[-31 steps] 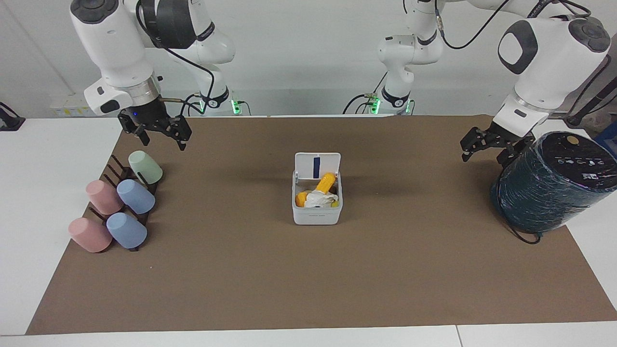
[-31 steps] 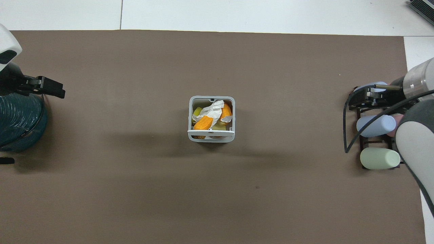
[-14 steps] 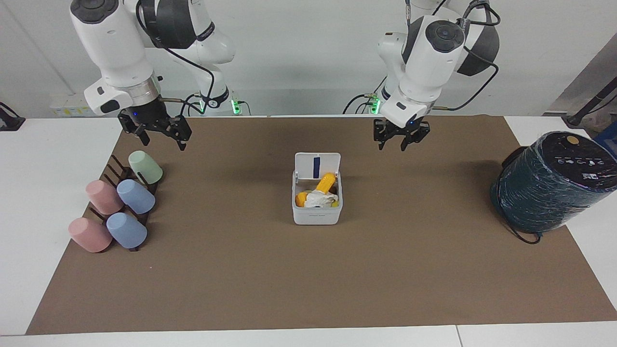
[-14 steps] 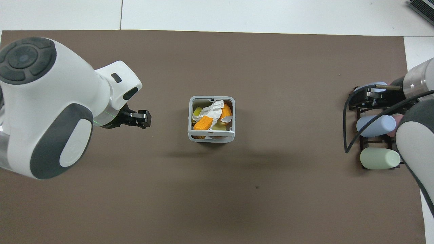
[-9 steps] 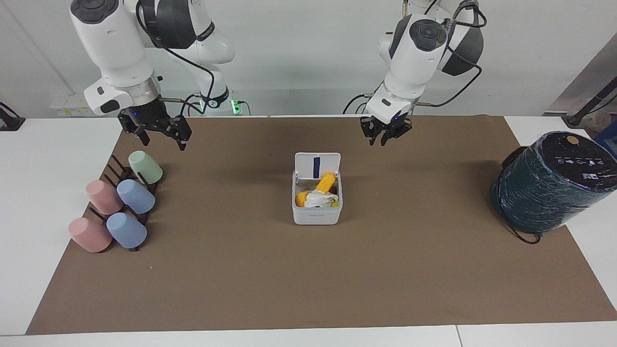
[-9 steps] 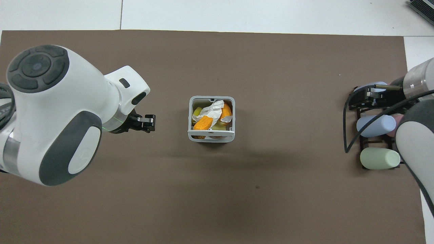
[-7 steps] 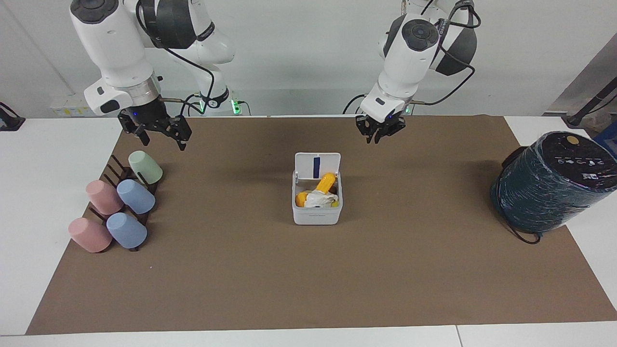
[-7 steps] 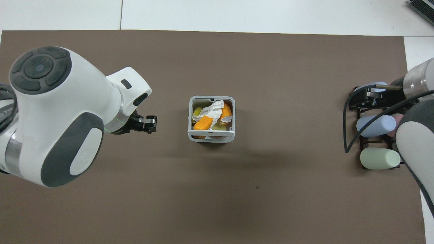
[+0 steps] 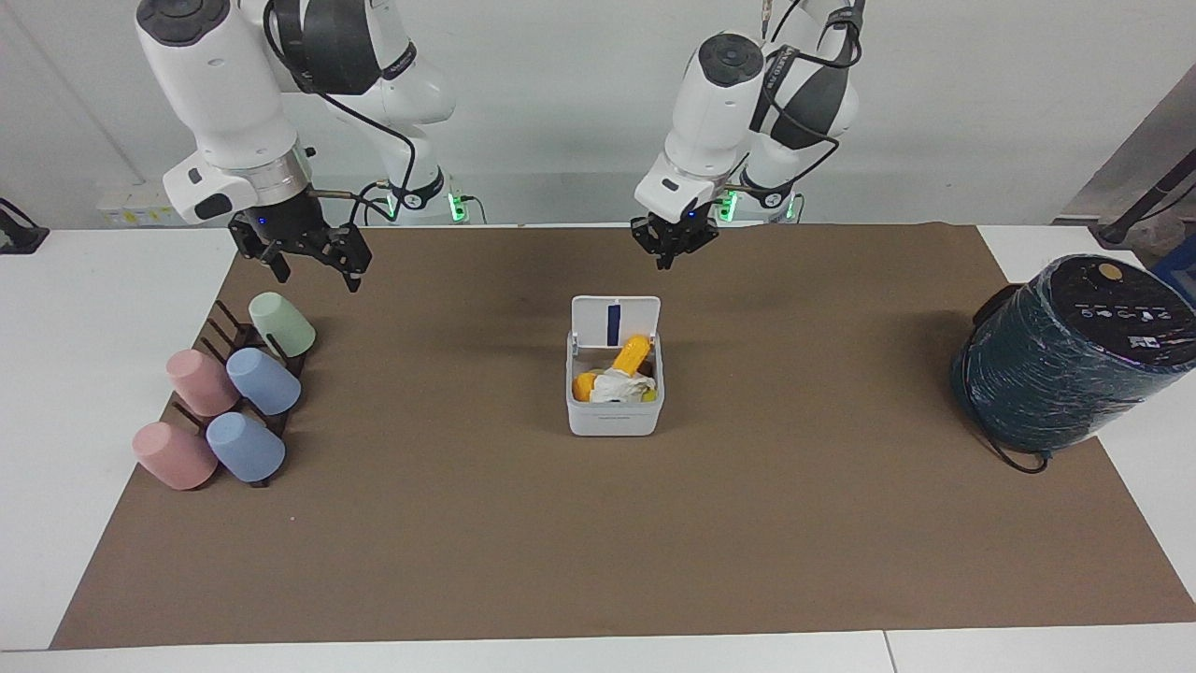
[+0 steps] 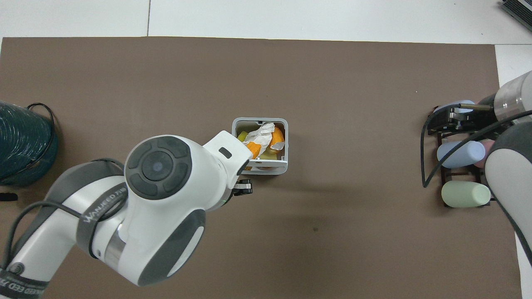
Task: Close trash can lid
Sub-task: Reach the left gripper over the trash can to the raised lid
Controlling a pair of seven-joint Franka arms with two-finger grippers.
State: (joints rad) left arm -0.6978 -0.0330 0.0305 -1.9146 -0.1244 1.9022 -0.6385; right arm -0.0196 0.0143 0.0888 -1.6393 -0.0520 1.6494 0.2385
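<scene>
Facing view shows the trash can mid-desk on the brown mat, its lid standing open on the robots' side. The left tool hangs above the mat near the lid, fingers together. The right tool waits, spread apart, over the cup rack

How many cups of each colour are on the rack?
Pink cups: 2
Blue cups: 2
Green cup: 1
Total: 5 cups
</scene>
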